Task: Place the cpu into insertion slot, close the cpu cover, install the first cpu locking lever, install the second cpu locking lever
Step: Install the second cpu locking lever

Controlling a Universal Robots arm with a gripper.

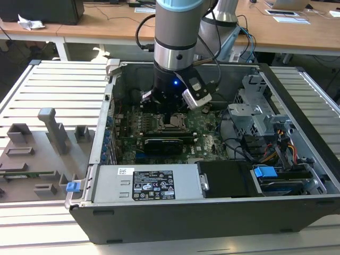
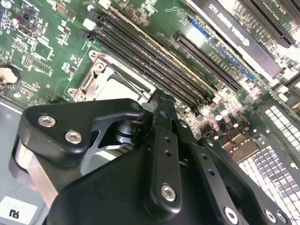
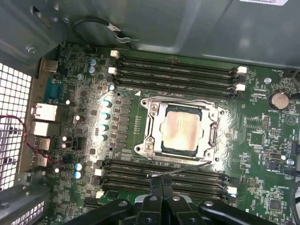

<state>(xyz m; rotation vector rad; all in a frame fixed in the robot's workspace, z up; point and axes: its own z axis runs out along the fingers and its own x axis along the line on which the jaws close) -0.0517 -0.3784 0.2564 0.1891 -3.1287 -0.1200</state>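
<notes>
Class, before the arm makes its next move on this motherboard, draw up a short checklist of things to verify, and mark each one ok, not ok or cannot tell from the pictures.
1. Chip seated flat in the socket: ok, its silver top lies level inside the rim.
2. Metal cover frame down over the chip: ok, it lies flat around the chip's edges.
3. Locking levers latched: cannot tell; one thin wire lever lies along the socket edge nearest the gripper.
4. Gripper position: ok, its tips sit beside that lever, over the memory slots.
5. Gripper holding anything: ok, nothing between the closed fingertips.
6. Cables away from the socket: ok.
</notes>
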